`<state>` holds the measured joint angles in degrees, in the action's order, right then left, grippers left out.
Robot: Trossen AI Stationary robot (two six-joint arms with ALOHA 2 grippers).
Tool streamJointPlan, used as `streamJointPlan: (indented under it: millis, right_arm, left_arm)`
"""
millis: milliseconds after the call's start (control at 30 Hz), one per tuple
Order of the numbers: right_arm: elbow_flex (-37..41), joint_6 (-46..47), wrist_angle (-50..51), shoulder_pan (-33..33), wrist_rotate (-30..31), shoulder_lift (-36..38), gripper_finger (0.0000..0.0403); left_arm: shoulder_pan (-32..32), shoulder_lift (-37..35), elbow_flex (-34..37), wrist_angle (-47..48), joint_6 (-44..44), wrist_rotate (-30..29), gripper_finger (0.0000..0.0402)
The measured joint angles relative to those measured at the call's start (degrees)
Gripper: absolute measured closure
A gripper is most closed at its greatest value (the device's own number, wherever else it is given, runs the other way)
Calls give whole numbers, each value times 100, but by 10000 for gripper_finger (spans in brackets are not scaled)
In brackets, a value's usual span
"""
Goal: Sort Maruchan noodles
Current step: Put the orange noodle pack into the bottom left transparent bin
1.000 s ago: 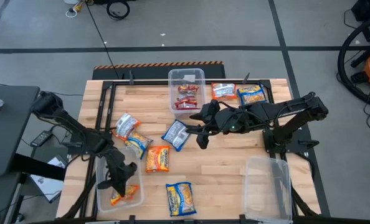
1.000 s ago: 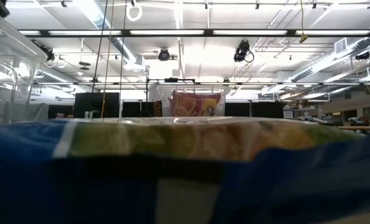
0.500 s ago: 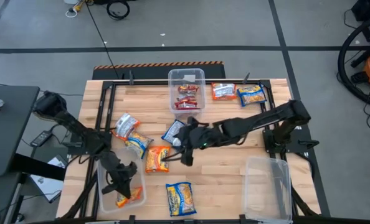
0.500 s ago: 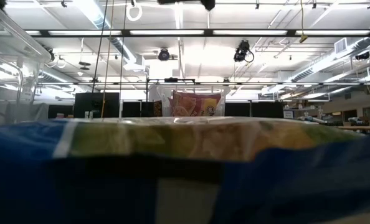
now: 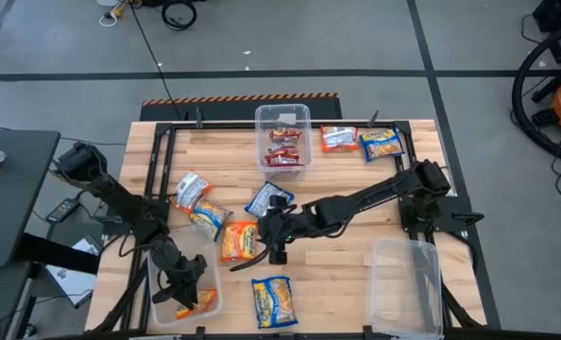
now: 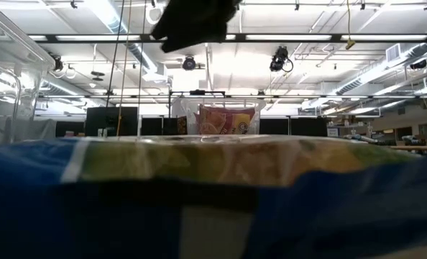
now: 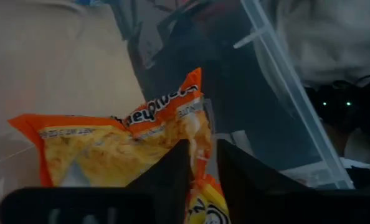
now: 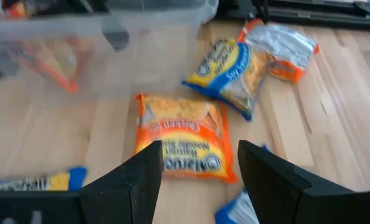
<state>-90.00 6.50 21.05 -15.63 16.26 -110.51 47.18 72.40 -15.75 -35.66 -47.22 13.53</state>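
In the high view the left gripper (image 5: 182,286) hung inside the clear bin (image 5: 156,253) at the lower left of the frame, over an orange packet (image 5: 195,302) lying in that bin, while the right gripper (image 5: 270,244) reached to mid-table beside another orange packet (image 5: 239,240); other Maruchan packets lay scattered around, a blue-and-yellow one (image 5: 274,301) at bottom centre, and red ones in a second clear bin (image 5: 306,116) at the top. The low view was mostly blocked by a blue-and-yellow packet (image 6: 213,194) right at the lens, with a dark arm part at the top edge. In the left wrist view the dark fingers (image 7: 172,171) stood on either side of the orange packet's (image 7: 123,146) edge; whether they pinched it or had let go could not be told. In the right wrist view the fingers (image 8: 138,174) stood apart and empty, straddling the orange chicken-flavour packet (image 8: 185,146). To do the pickup well, the right gripper should probably descend centred over the packet, close on its middle, and lift it straight up clear of its neighbours.
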Motion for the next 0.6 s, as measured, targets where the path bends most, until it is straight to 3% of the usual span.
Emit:
streamJointPlan:
  millis: [233, 600]
  right_arm:
    - [-1, 126, -9, 2, 34, -15, 188]
    - [0, 199, 17, 6, 31, -15, 188]
  left_arm:
    - [-6, -2, 0, -138, 34, 133, 254]
    - [-6, -333, -2, -125, -765, 129, 260]
